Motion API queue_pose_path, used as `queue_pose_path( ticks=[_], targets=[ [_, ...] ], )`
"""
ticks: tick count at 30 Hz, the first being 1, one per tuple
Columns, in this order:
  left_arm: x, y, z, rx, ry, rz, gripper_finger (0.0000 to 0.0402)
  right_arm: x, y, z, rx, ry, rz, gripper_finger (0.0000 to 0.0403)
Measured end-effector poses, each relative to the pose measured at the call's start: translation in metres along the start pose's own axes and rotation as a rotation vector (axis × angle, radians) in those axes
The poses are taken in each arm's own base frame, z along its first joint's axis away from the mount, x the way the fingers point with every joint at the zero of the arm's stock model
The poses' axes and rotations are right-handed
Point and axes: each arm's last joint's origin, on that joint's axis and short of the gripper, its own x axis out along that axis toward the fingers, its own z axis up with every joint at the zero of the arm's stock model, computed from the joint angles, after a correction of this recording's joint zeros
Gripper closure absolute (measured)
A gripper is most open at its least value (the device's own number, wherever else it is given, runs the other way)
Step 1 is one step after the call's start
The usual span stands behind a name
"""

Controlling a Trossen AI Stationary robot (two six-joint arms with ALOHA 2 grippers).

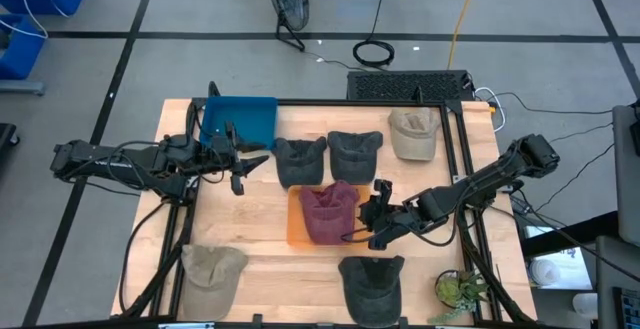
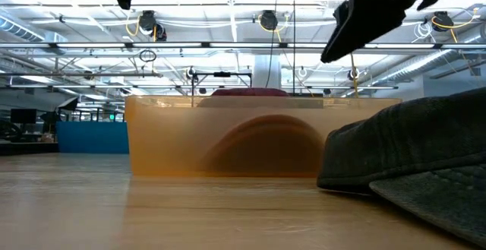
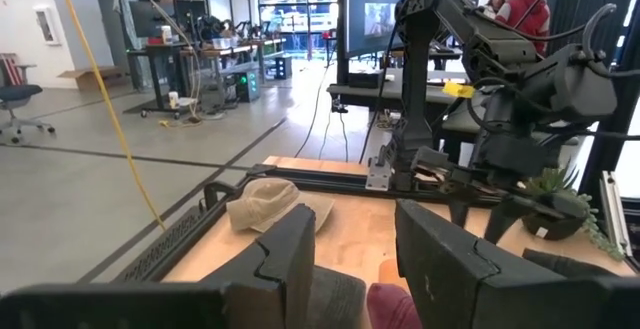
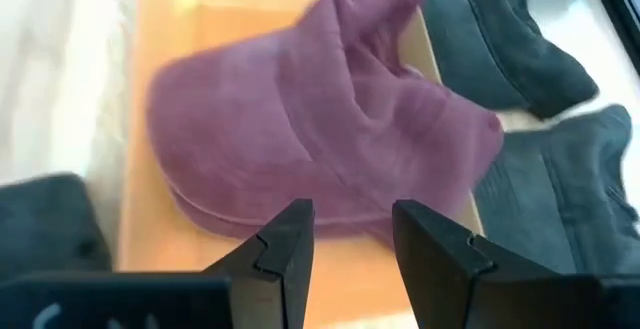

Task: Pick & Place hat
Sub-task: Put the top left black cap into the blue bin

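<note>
Right gripper (image 4: 350, 239) beside maroon hat (image 4: 320, 139)

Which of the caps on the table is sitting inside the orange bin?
The maroon cap is the one in the orange bin. It is the only maroon one; the grey and tan caps all lie on the bare wood around it.

Orange bin (image 2: 228, 140) beside dark cap (image 2: 414, 155)

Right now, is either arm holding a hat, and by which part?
Nothing is held. The right gripper hovers with open fingers beside the maroon hat in the orange bin; the left gripper is empty too.
</note>
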Motion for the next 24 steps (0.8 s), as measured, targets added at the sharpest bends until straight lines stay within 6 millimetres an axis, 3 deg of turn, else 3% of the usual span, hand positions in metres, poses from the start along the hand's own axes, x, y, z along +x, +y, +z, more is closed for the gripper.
queue_pose_path(
  ticks=[6, 17, 24],
  targets=[
    [0.0, 0.0, 0.0, 0.005, 0.0, 0.0, 0.0259, 0.0, -0.008, -0.008, -0.003, 0.054, -0.129, 0.028],
    [0.0, 0.0, -0.001, -0.006, 0.009, 0.005, 0.0259, -0.006, -0.008, 0.007, 0.022, -0.08, -0.081, 0.028],
    [0.011, 0.009, -0.03, 0.115, 0.255, 0.303, 0.0259, -0.006, -0.007, 0.008, 0.013, -0.083, -0.055, 0.028]
  ],
)
